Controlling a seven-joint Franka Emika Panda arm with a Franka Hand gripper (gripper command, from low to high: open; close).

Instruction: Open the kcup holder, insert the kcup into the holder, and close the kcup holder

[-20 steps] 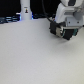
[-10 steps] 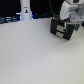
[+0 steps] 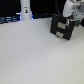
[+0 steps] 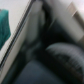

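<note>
The kcup holder (image 3: 62, 27) is a black box with two stacked drawer fronts, standing tilted at the far right of the exterior view. My gripper (image 3: 73, 17) hangs from the white arm right at the holder's top rear edge. Its fingers are hidden behind the box, so I cannot tell whether it is open or shut. The wrist view is filled with blurred dark surfaces of the kcup holder (image 4: 55, 55) at very close range, crossed by a pale slanted edge (image 4: 24, 37). The kcup does not show in either view.
A tall white bottle-shaped post (image 3: 25, 9) stands at the back on the exterior view's left. The pale tabletop (image 3: 35, 55) stretches in front of the holder. A teal patch (image 4: 4, 26) shows at the wrist view's edge.
</note>
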